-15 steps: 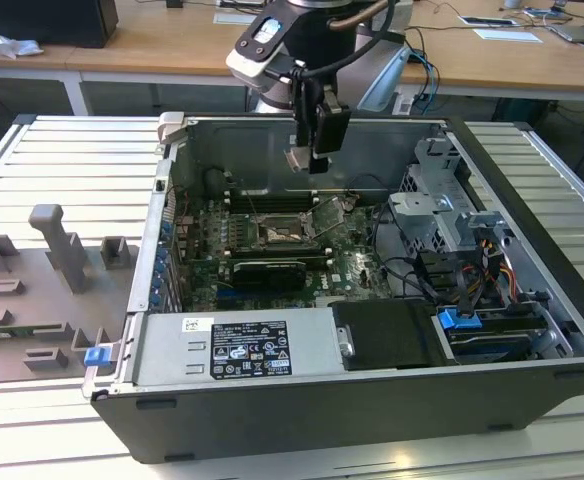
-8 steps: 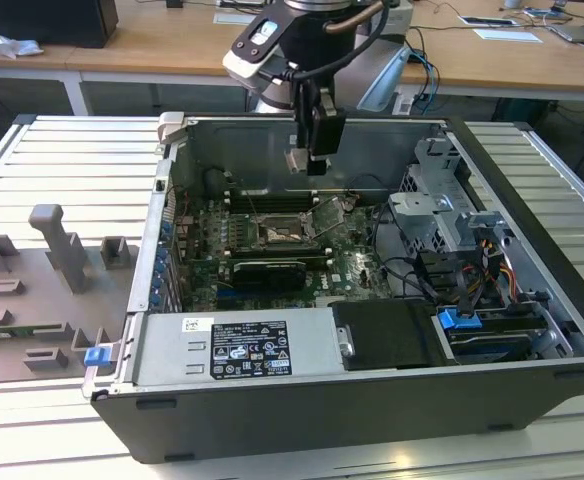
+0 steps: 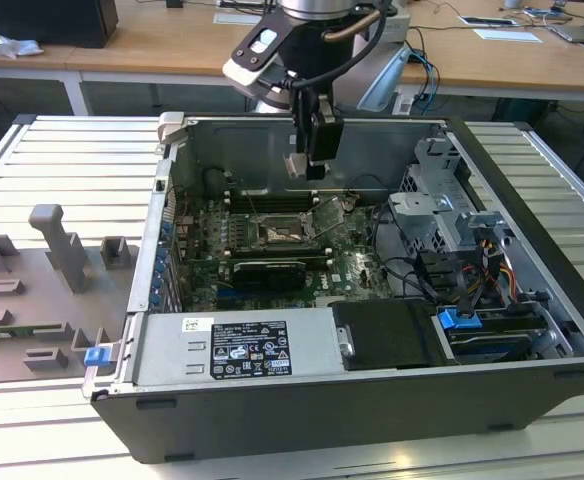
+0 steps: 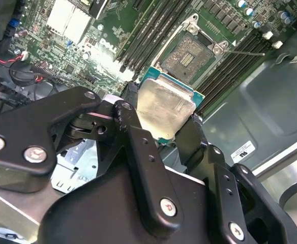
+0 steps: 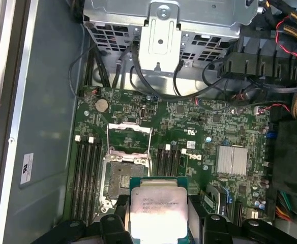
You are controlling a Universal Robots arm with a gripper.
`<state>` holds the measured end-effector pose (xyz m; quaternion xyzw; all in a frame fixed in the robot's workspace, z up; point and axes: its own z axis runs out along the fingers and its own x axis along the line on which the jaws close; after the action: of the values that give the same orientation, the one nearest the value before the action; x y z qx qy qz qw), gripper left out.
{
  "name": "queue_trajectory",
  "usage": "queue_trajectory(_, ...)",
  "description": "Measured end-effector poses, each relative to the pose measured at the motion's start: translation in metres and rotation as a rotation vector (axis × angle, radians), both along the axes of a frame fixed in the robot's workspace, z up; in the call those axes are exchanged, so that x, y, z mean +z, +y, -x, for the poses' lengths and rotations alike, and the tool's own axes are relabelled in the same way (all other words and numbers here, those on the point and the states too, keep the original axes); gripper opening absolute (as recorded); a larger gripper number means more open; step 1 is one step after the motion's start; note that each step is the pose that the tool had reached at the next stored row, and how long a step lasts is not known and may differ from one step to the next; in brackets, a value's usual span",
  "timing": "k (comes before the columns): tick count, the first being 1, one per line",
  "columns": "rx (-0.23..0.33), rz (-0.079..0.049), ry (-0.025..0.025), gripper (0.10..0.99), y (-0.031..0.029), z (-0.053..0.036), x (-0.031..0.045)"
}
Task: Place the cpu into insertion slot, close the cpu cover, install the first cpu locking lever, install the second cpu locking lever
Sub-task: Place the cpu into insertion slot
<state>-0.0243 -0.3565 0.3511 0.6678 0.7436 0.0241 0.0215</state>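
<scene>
in the exterior view, in the upper middle of the frame, the gripper hangs over the open computer case, with the cpu as a small pale piece between its fingers. the insertion slot lies below it on the green motherboard, well apart from the chip. in the second wrist view the two black fingers are closed on opposite edges of the cpu, and its dull silvery top faces the camera. the socket shows beyond it, bare, with a dark centre. in the first wrist view the cpu hovers beside the insertion slot, not yet over it, and the cpu cover is swung open behind the socket, so the way in is free. i judge the chip to be light, thin and stiff. its smooth metal top is probably a little slippery, and the contact side and the socket are delicate. the right place to hold it is by the edges, as the fingers do here, never by the flat faces.
</scene>
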Motion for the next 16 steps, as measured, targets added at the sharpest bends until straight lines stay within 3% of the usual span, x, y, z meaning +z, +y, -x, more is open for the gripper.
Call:
queue_trajectory(8,0.0,0.0,0.0095,0.541,0.0025,0.0,-0.0091)
queue_trajectory(16,0.0,0.0,0.0152,0.541,0.0045,0.0001,-0.0194)
